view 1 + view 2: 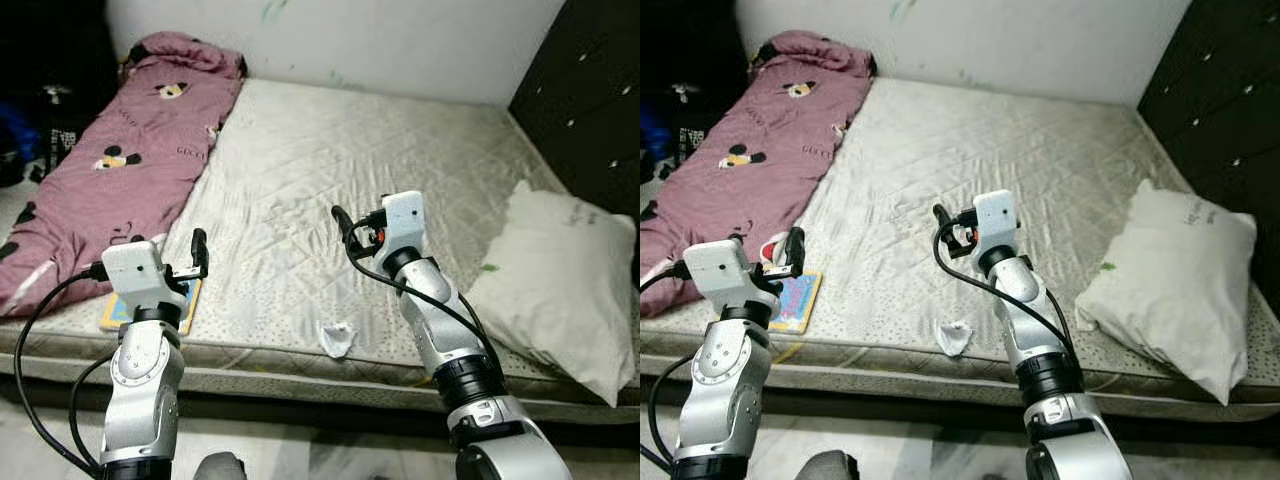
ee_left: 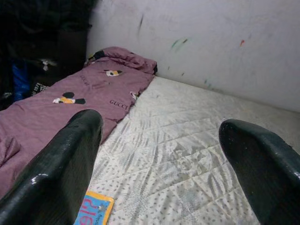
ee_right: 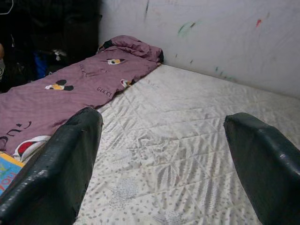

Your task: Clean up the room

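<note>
We read "GUCCI" printed in dark letters on the blanket (image 2: 70,108), beside its cartoon-mouse motifs, and again nearer the wall (image 3: 262,42). The book (image 2: 93,211) below the blanket carries large red letters, cut off and illegible. The pillow (image 1: 560,280) bears small print, unreadable.

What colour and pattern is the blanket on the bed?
The blanket is mauve-pink with cartoon mouse prints, clearest in the left eye view.

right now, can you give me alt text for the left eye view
Two silver robot arms reach over a bare quilted mattress, the left gripper above a colourful book and the right gripper raised mid-bed. A purple cartoon-print blanket lies left, a white pillow right, crumpled paper near the front edge.
</note>
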{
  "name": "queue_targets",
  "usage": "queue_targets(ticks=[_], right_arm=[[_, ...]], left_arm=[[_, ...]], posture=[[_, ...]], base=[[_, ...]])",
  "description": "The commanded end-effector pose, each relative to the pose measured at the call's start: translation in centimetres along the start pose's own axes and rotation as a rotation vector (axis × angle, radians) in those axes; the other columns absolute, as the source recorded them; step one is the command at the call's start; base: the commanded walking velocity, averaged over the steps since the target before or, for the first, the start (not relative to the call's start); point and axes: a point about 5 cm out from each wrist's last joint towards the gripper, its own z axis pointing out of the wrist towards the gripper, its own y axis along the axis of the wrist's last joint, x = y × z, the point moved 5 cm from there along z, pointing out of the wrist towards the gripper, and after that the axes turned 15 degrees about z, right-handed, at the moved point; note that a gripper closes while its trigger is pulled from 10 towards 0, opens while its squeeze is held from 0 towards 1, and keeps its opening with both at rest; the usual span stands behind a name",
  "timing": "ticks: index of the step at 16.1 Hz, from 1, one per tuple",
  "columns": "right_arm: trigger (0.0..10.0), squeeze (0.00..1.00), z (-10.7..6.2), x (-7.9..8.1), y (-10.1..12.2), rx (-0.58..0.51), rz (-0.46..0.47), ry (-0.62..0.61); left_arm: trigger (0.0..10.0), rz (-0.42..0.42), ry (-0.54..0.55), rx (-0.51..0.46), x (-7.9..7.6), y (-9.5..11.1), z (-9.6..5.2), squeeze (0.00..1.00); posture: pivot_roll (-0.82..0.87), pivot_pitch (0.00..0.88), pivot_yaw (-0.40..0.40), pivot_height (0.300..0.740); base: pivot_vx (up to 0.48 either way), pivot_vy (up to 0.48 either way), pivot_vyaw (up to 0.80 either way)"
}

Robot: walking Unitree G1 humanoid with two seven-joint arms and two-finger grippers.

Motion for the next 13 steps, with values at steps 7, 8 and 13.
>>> queue_targets(ticks=[7,8,13], right_arm=[[10.0,0.0,0.1,-0.8,0.7,-0.026,0.034,-0.035],[10.0,0.0,0.1,-0.9,0.7,-0.027,0.035,-0.036],[10.0,0.0,-1.3,-3.7,1.1,-0.03,0.078,-0.14]], left_arm=[[10.0,-0.007,-0.02,0.023,-0.5,-0.6,0.0,0.0],[10.0,-0.008,-0.018,0.029,-0.5,-0.7,0.0,0.0],[10.0,0.001,0.063,0.075,1.6,-2.0,-0.8,0.0]], posture=[[0.01,0.0,-0.086,0.74],[0.01,0.0,-0.087,0.74],[0.0,0.0,-0.089,0.74]], base=[[0.0,0.0,0.0],[0.0,0.0,0.0],[0.0,0.0,0.0]])
